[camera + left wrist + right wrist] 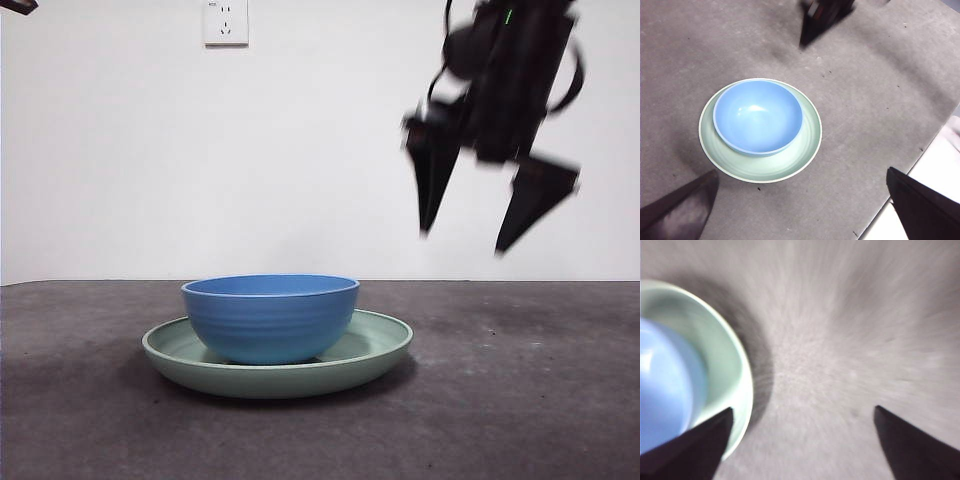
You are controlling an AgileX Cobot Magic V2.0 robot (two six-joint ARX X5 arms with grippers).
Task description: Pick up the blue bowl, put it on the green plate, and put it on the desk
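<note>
The blue bowl (270, 318) sits upright inside the green plate (375, 345), which rests on the desk (520, 400). My right gripper (462, 240) hangs open and empty in the air, above and to the right of the plate, and is blurred. Its wrist view shows the bowl (660, 385) and plate (725, 350) off to one side of the open gripper (803, 408). My left gripper (801, 172) is open and empty, high above the bowl (758, 117) and plate (807, 145). In the front view it shows only as a black tip (18, 6).
A white wall with a socket (225, 22) stands behind the desk. The left wrist view shows the desk's edge with a pale surface beyond it (940, 160), and the right gripper's dark fingers (812, 25) past the plate.
</note>
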